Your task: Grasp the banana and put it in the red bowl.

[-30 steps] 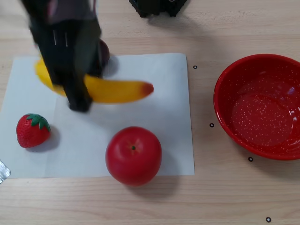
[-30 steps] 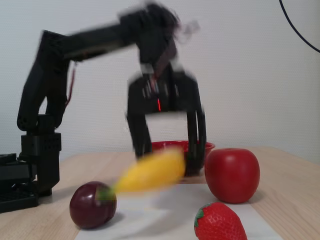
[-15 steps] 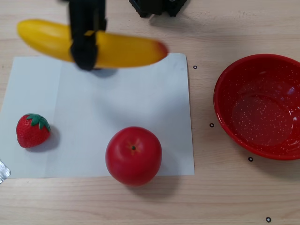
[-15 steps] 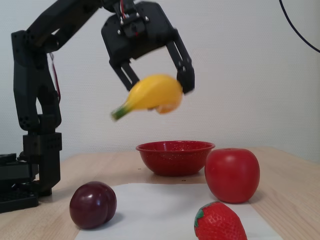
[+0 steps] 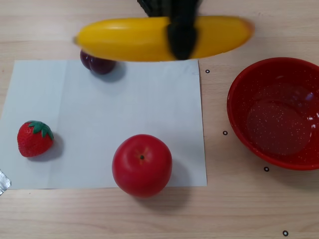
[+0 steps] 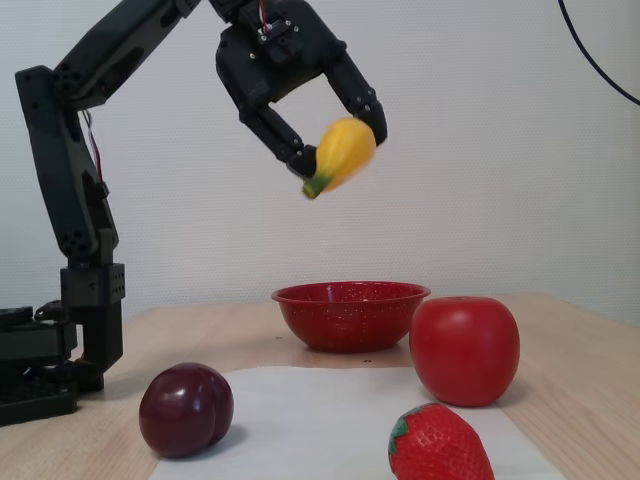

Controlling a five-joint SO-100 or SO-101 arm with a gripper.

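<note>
Yellow and slightly blurred, the banana [image 6: 341, 155] hangs high in the air, clamped between the black fingers [image 6: 372, 112] of the gripper [image 6: 336, 143], which are closed around its middle. In the fixed view it sits well above the red bowl [image 6: 349, 313], with its green stem tip pointing down and to the left. In the other view the banana [image 5: 129, 39] stretches across the top of the picture, a dark finger crossing it near the centre, and the red bowl [image 5: 239, 107] lies to the right on the wooden surface [image 5: 239, 209]. A sheet of white paper [image 5: 149, 99] carries a dark plum [image 5: 99, 64], a strawberry [image 5: 34, 138] and a red apple [image 5: 142, 165] at its near edge.
</note>
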